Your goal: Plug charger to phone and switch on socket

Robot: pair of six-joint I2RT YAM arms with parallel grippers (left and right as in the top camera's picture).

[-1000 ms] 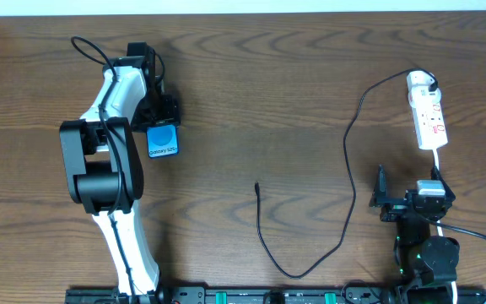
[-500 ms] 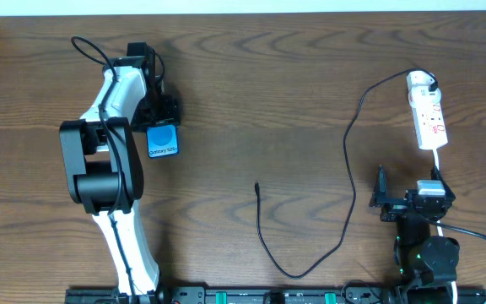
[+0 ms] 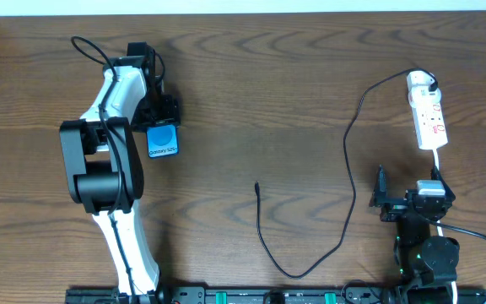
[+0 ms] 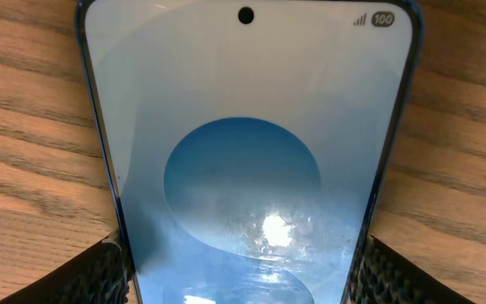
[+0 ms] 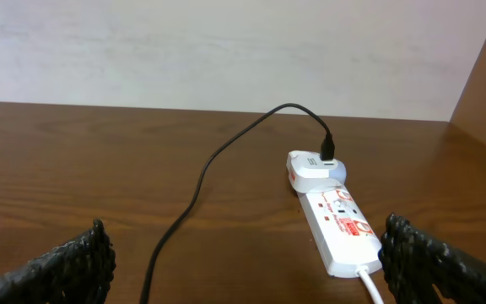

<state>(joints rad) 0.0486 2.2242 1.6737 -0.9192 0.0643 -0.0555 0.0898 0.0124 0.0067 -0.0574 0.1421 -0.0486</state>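
Phone (image 4: pixel 243 152) | left tool (image 4: pixel 241 257) clamps its edges | right tool (image 5: pixel 243 236) wide open

Blue-screened phone (image 3: pixel 164 140) faces up at far left; black charger (image 3: pixel 348 152) loops from white socket (image 3: pixel 429 118), tip free

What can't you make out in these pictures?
End of the phone in the left end effector: cut off by left wrist view's bottom edge; hidden under it overhead.
Switches on the socket: too small in overhead and right wrist views to tell on or off.
Tip of the charger: overhead only, too small to show its shape.
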